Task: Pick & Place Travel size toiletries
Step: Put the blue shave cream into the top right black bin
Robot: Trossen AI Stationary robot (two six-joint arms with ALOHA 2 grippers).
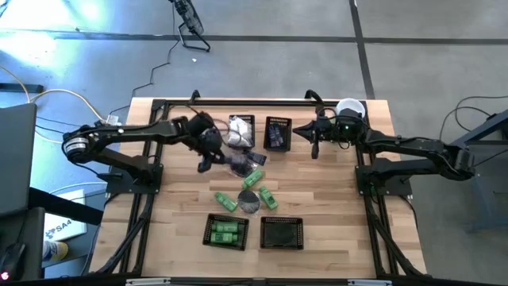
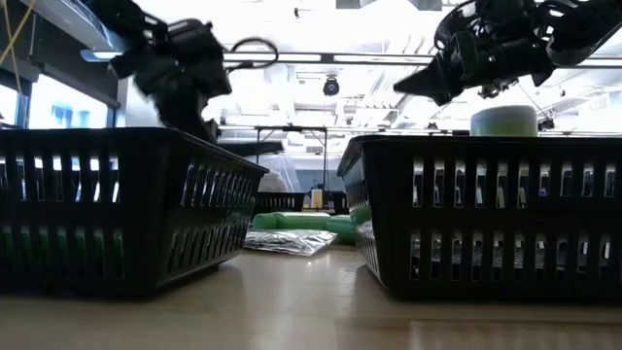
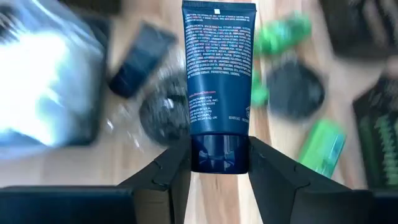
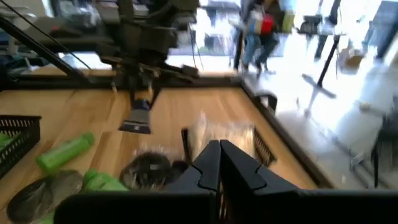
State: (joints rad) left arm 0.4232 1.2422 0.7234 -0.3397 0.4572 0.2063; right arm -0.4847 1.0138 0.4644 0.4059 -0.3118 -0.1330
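A: What sits nearest the front edge of the tabletop (image 1: 333, 206)?

B: Two black baskets side by side. The left basket (image 1: 226, 231) holds green bottles; the right basket (image 1: 282, 233) looks dark inside.

A: And just behind them?

B: Loose toiletries in the middle: green bottles (image 1: 268, 197), a grey disc (image 1: 249, 201), and another green one (image 1: 254, 179) a little farther back.

A: Where is the left tool?

B: The left tool (image 1: 205, 163) is raised over the tabletop left of the pile, clamped on a dark blue tube (image 3: 217, 81). In the wrist view both fingers (image 3: 165, 171) press the tube's cap end, and the printed body points away over the scattered items.

A: Farther back?

B: Two more baskets at the far side. The far left one (image 1: 241, 127) has white crinkly packets, the far right one (image 1: 277, 133) dark pieces.

A: The right tool?

B: The right tool (image 1: 313, 147) hangs beside that far right basket, fingers together, holding nothing. A pale cylinder (image 1: 350, 108) stands at the far right corner.
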